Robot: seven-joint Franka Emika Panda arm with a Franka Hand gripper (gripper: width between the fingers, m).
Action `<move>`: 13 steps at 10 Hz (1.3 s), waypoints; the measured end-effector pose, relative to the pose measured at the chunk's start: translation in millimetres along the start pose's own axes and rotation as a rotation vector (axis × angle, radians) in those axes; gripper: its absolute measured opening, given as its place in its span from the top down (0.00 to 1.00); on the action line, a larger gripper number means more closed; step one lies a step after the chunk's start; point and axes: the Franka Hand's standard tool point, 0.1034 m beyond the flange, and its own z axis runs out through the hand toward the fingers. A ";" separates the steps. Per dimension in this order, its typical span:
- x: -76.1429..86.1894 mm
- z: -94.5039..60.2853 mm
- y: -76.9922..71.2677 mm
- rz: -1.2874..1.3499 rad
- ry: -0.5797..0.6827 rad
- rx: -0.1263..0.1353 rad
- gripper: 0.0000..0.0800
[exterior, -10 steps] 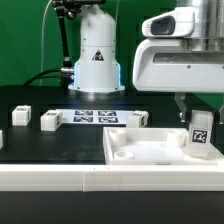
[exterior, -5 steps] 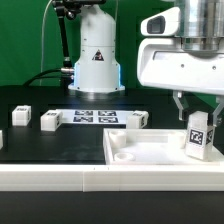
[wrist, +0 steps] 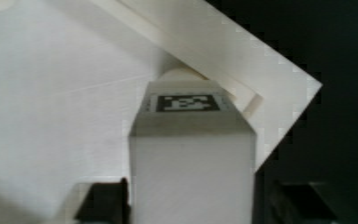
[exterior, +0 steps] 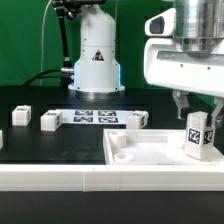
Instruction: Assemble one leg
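Observation:
A white leg (exterior: pixel 197 136) with a black-and-white tag stands upright at the corner of the white tabletop (exterior: pixel 150 152) on the exterior view's right. My gripper (exterior: pixel 198 112) hangs just over the leg's top, one finger on each side, spread wider than the leg. In the wrist view the leg (wrist: pixel 190 150) runs between the two dark fingers (wrist: pixel 105 200), and a narrow gap shows on at least one side. The gripper (wrist: pixel 194 208) is open and holds nothing.
Four more white legs lie on the black table: three at the exterior view's left (exterior: pixel 20 115) (exterior: pixel 49 121) and one behind the tabletop (exterior: pixel 140 119). The marker board (exterior: pixel 95 117) lies in the middle. The robot base (exterior: pixel 97 60) stands at the back.
The gripper has turned about its vertical axis above the leg. The leg stays upright in nearly the same spot.

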 end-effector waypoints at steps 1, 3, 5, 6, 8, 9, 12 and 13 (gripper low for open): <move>-0.8 1.2 0.6 -0.058 -0.002 -0.002 0.24; -4.0 2.8 0.1 -0.214 -0.005 -0.003 0.20; -12.2 3.6 -3.2 -0.387 -0.004 -0.008 0.19; -12.9 4.7 -3.2 -0.482 -0.006 -0.009 0.19; -12.7 3.9 -3.8 -0.705 -0.008 -0.010 0.19; -13.0 4.1 -3.9 -0.795 -0.009 -0.009 0.19; -13.1 5.9 -3.1 -1.020 -0.007 -0.007 0.19; -12.3 6.7 -2.9 -1.066 -0.001 -0.003 0.19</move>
